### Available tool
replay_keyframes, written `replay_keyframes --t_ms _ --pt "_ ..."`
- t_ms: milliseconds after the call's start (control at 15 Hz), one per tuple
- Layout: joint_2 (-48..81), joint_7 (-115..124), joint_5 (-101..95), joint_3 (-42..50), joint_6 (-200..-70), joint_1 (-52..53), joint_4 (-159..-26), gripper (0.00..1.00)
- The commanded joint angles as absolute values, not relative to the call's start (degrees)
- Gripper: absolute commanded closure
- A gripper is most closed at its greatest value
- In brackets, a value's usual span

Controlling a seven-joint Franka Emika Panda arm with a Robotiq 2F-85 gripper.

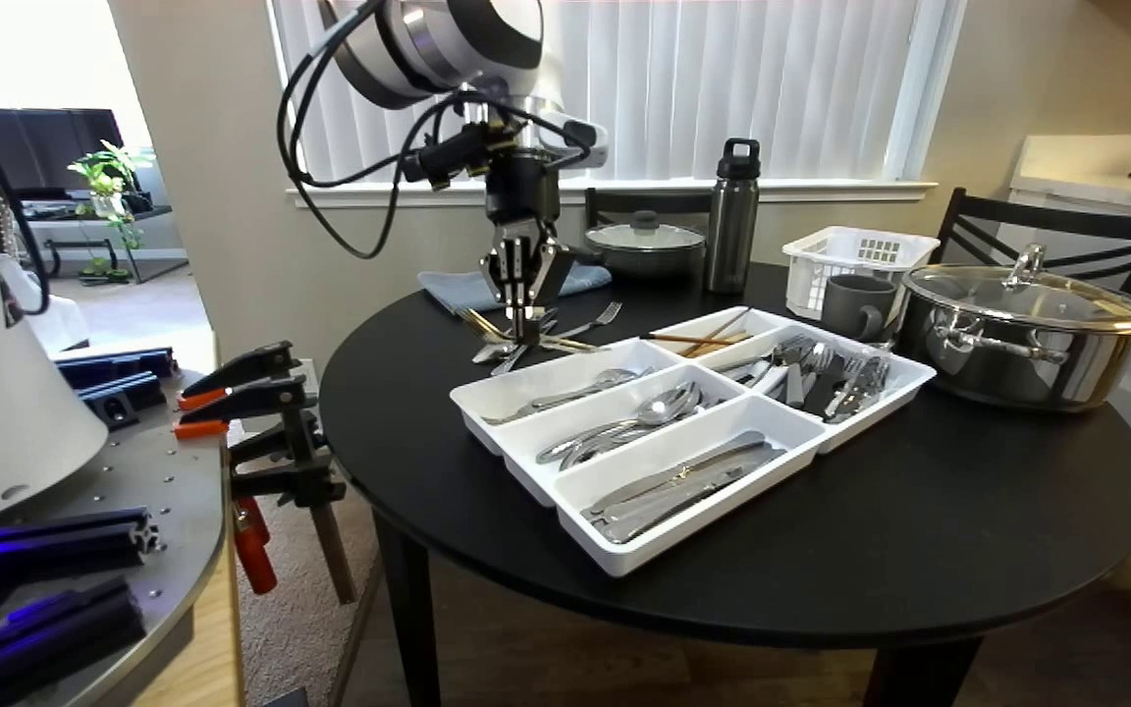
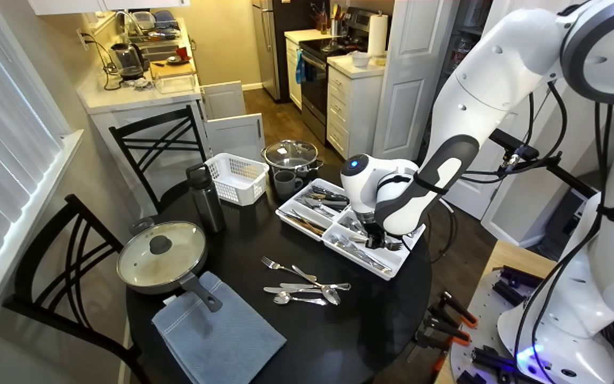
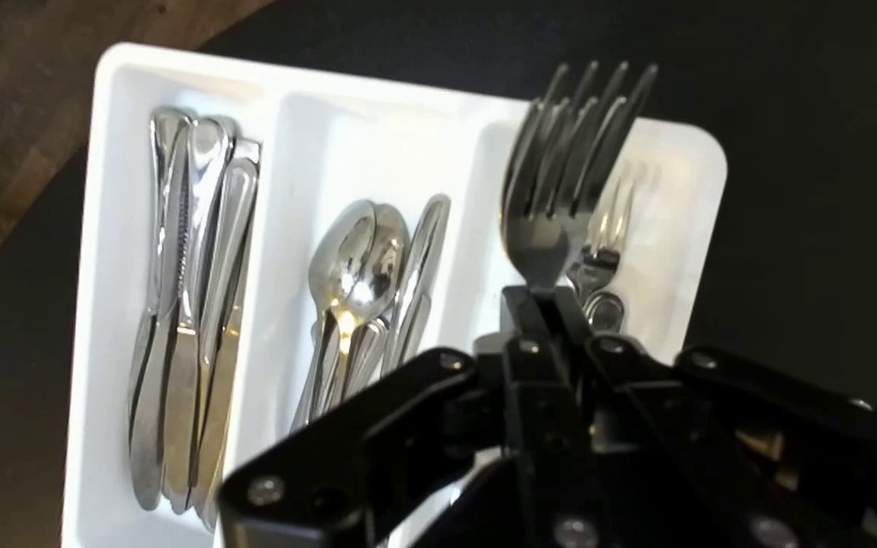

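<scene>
black two-fingered gripper (image 3: 547, 304): clamped on the necks of two silver metal forks (image 3: 545, 236), seemingly nested | forks: above the right-hand compartment, in wrist view, of a white plastic divided tray (image 3: 377, 137) | tray: long silver metal knives (image 3: 189, 304) at left, silver metal spoons (image 3: 343, 262) in middle | beneath tray: round black table (image 1: 919, 511)

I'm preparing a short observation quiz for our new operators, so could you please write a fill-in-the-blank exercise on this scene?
1. In the wrist view, the claw is closed on ____, their tines showing beyond it.
2. The tray is coloured ____.
3. In the wrist view, the compartment next to the knives shows the rounded bowls of ____.
4. Loose cutlery lies ____ the tray and the folded blue cloth.

Missing words: forks; white; spoons; between.
</scene>
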State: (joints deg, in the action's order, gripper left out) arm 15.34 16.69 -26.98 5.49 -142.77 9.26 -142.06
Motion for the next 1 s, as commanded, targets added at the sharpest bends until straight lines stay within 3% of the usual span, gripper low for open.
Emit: replay_keyframes --t_ms 0,200,733,933 --pt "19.36 22.22 -31.71 6.90 -150.98 9.48 -140.88 0.68" --pt "20.71 22.62 -30.83 7.35 -155.83 10.37 -141.17 0.56" --pt "15.85 16.33 -21.85 2.64 -167.73 10.34 -142.62 0.04" --pt "19.18 7.00 -8.18 -7.11 -171.77 5.65 -141.72 0.00"
